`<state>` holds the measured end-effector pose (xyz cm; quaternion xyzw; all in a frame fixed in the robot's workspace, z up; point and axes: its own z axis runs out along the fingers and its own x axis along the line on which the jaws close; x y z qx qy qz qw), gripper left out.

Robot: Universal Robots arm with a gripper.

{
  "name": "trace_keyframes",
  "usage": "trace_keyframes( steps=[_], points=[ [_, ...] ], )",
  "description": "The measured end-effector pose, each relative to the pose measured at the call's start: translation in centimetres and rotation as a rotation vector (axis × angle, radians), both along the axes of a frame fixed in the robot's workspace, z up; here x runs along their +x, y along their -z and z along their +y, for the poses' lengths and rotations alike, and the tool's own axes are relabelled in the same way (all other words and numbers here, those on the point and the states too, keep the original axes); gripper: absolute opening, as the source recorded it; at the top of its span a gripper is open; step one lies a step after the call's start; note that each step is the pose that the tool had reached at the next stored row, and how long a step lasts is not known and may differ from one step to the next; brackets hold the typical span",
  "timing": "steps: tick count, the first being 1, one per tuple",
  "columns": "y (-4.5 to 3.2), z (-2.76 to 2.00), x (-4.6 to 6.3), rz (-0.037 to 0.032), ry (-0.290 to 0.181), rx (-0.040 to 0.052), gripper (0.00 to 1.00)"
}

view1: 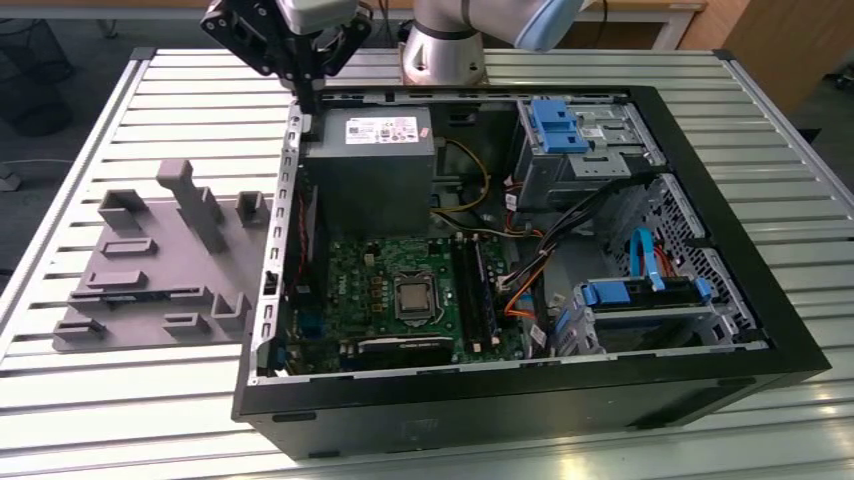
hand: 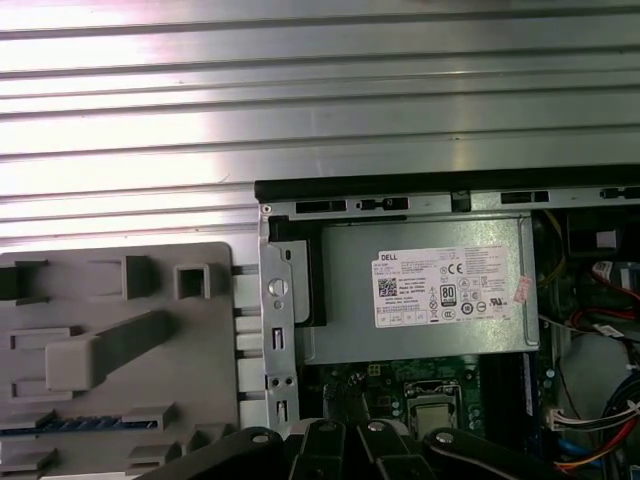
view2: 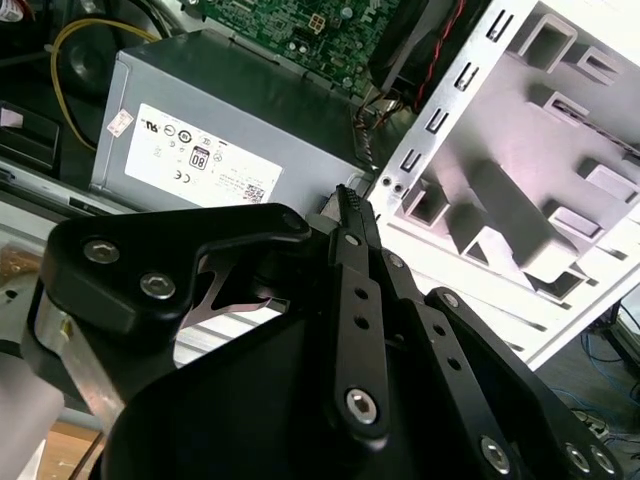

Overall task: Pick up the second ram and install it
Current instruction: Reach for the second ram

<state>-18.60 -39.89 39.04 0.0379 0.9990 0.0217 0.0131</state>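
Overhead, the gripper (view1: 310, 100) hangs with its black fingers pressed together into one thin blade, clenched on nothing. In the exterior view its tip sits above the far corner of the open computer case (view1: 534, 405), just over the metal side wall on the exterior view's left and next to the power supply (view1: 367, 165). The second wrist view shows the same tip (view2: 345, 198) over the edge where that grey box (view2: 220, 130) meets the perforated wall.

The second ram (hand: 65, 425) stands on its edge in a slot of the grey tray (hand: 100, 300), seen in the first wrist view as a thin blue strip. It is outside the case and well apart from the fingers. The tray (view1: 147, 270) rests on the slatted table (view1: 174, 100), just beside the case wall on the exterior view's left. Inside the case, the green motherboard (view1: 354, 275) lies below the power supply, on the nearer side. The arm (view1: 447, 45) stands behind the case.
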Motion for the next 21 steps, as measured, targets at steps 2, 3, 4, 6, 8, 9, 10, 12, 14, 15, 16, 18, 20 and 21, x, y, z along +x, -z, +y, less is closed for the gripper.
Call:
trace_keyframes(
  steps=[2,3,4,6,8,9,10,12,14,15,16,18,20,21],
  points=[
    [0.01,0.0,-0.1,0.0,0.0,0.0,0.11],
    [0.02,0.0,-0.2,0.0,0.0,0.0,0.11],
    [0.02,0.0,-0.2,0.0,0.0,0.0,0.11],
    [0.04,0.0,-0.4,0.0,0.0,0.0,0.11],
    [0.05,0.0,-0.5,0.0,0.0,-0.0001,0.11],
    [0.05,0.0,-0.5,0.0,0.0,-0.0001,0.11],
    [0.06,0.0,-0.6,0.0,0.0,0.0,0.11],
    [0.07,0.0,-0.7,0.0,0.0,0.0,0.11],
    [0.09,0.0,-0.8,0.0,0.0,0.0,0.11],
    [0.09,0.0,-0.9,0.0,0.0,0.0,0.11],
    [0.1,0.0,-0.9,0.0,0.0,0.0,0.11],
    [0.11,0.0,-1.0,0.0,0.0,0.0,0.11],
    [0.12,0.0,-1.2,0.0,0.0,0.0,0.11],
    [0.13,0.0,-1.2,-0.0001,0.0,0.0,0.11]
  ],
)
